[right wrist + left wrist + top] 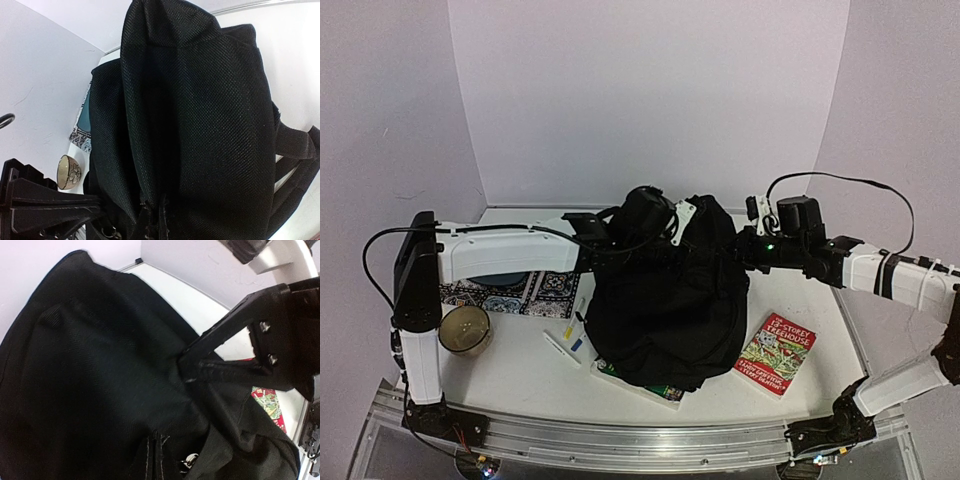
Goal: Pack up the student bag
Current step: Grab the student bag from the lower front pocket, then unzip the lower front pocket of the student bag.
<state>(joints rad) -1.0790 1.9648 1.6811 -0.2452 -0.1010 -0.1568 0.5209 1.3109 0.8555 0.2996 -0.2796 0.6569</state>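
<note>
A black bag (670, 300) slumps upright mid-bench (520, 375), its top lifted between both hands: left hand (191, 371) clamped shut on fabric at its left, right hand (102, 214) shut, apparently pinching its right edge, with a red book (776, 353) nearer the right arm.

White tabletop (520, 375) seen whole from fixed camera above, behind arm bases (425, 412), faced toward far wall (650, 90). Large soft black fabric backpack (665, 310) filmed close-up by both wrist cameras. Red illustrated paperback book (776, 353) shared with left wrist view; round tan bowl (465, 328) with right.
</note>
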